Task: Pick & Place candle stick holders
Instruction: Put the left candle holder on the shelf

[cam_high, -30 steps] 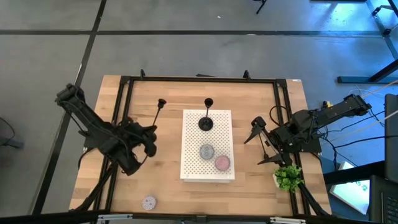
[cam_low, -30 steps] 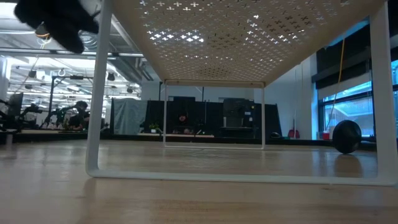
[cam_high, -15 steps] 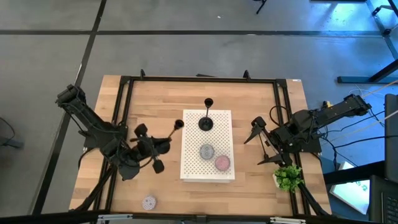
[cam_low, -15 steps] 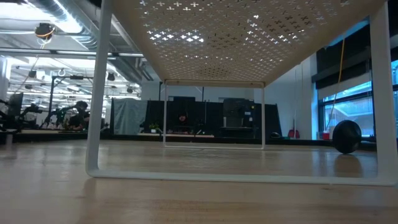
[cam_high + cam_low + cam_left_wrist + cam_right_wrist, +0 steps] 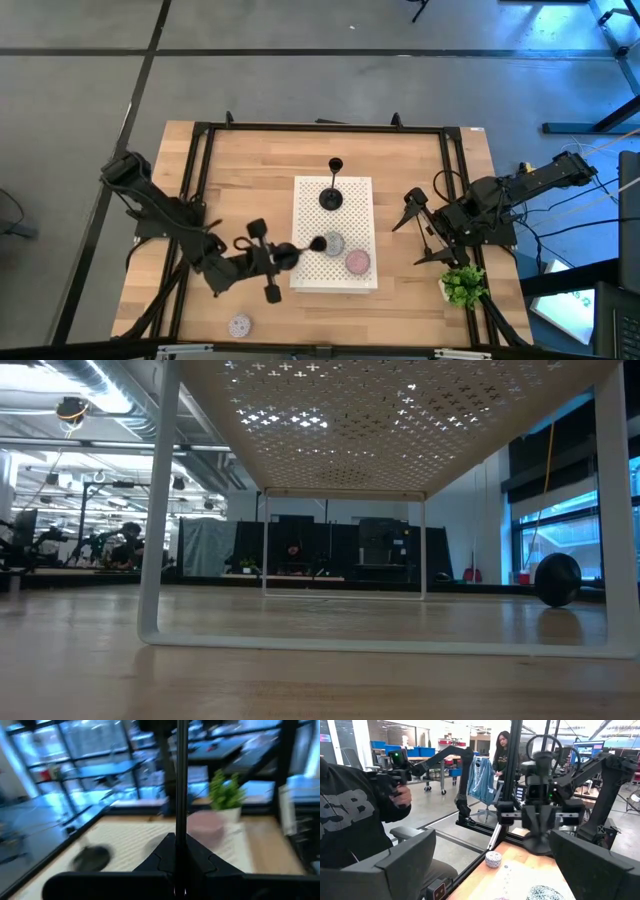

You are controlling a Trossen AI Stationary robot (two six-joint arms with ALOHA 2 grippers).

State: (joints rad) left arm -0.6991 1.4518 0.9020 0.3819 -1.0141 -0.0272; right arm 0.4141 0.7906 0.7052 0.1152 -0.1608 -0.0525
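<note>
- Candle stick holders: one [image 5: 331, 190] stands upright near the far edge of the white perforated rack [image 5: 360, 195]; another [image 5: 305, 246] is carried tilted over the rack's left edge.
- Table [image 5: 400, 160] has bare wood along its far edge and left side.
- Left gripper [image 5: 278, 256], fingers clamped on the carried holder's stem, hangs just left of the rack.
- Right gripper [image 5: 420, 228], fingers spread wide and holding nothing, waits right of the rack, beside a green plant [image 5: 462, 286].
- Small patterned cups [image 5: 333, 243] sit on the rack.
</note>
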